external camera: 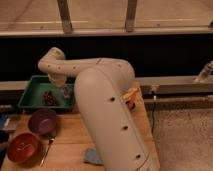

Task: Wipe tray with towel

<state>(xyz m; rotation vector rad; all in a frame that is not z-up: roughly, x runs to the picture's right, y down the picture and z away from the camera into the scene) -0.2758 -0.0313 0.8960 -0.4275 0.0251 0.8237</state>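
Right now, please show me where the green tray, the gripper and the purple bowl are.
green tray (32,88): camera view, on the bare floor in its left part.
gripper (65,93): camera view, at its tip, lowered inside the tray's right part.
purple bowl (42,121): camera view, on its inner surface.

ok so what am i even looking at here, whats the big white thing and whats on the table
The big white shape is a robot arm. It rises from the bottom of the picture, bends, and reaches down to the left. At its end is a two-finger gripper, shut, low over the green tray. Whether it holds the towel I cannot tell. There is only one camera, looking down on the wooden table past the arm. A dark red cluster lies in the tray. In front of the tray sit a purple bowl, an orange bowl, a spoon and a blue-grey pad.
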